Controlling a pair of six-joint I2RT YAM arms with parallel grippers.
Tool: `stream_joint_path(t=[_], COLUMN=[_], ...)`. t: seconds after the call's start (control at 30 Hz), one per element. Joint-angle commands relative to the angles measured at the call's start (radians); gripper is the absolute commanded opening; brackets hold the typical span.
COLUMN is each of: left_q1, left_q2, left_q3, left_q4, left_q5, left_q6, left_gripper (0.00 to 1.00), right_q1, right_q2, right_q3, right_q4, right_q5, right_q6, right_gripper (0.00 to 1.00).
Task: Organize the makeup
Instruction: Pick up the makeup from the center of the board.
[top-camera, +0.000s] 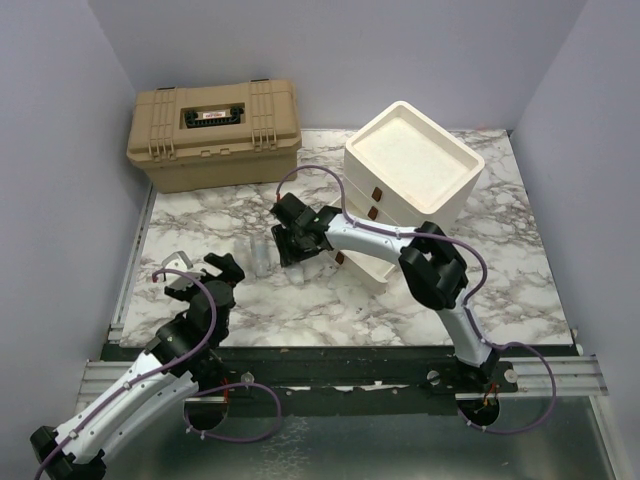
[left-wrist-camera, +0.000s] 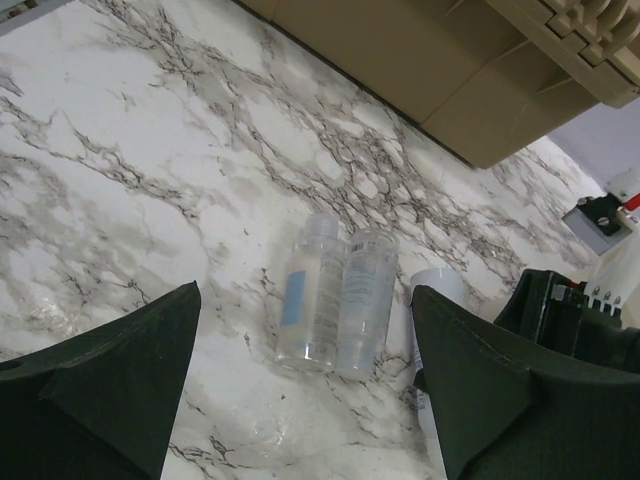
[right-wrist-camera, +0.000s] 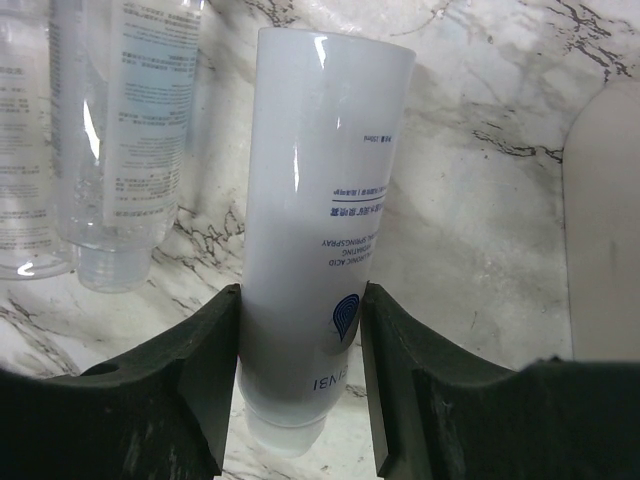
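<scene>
Centre frame, our right jaws clench the whitish bottle (right-wrist-camera: 325, 150) beside two clear bottles (left-wrist-camera: 312, 295) on the marble desk (left-wrist-camera: 120, 150); our left jaws hang released.

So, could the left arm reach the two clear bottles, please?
Probably yes: the left tool is open and faces the clear bottles across the marble, though the right tool, shut on the white tube beside them, may crowd it.

White, grey-veined marble-pattern counter (top-camera: 500, 290). Far left: tan plastic toolbox (top-camera: 214, 135), lid closed. Far right: cream drawer unit (top-camera: 410, 165). Left of centre: two clear plastic bottles (left-wrist-camera: 320, 290) lying side by side, touching. White plastic tube (right-wrist-camera: 325, 200) just right of them.
</scene>
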Motion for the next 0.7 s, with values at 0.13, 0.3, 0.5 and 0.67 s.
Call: stream_joint_path(t=[0.13, 0.3, 0.5, 0.67], left_q1=[0.002, 0.002, 0.001, 0.002], left_q2=[0.032, 0.048, 0.047, 0.049], left_q3=[-0.016, -0.011, -0.008, -0.003], left_q4=[0.013, 0.018, 0.021, 0.024], left_q5=[0.041, 0.051, 0.056, 0.061], left_q6=[0.001, -0.002, -0.002, 0.003], left_gripper=[0.88, 0.88, 0.88, 0.88], right_q1=[0.005, 0.006, 0.005, 0.004], right_q2=[-0.12, -0.194, -0.283, -0.343], right_q3=[-0.015, -0.043, -0.077, -0.111], right_q4=[0.05, 0.067, 0.065, 0.05], right_q5=[-0.029, -0.018, 0.041, 0.142], right_q6=[-0.042, -0.066, -0.093, -0.128], right_gripper=[0.43, 0.4, 0.39, 0.39])
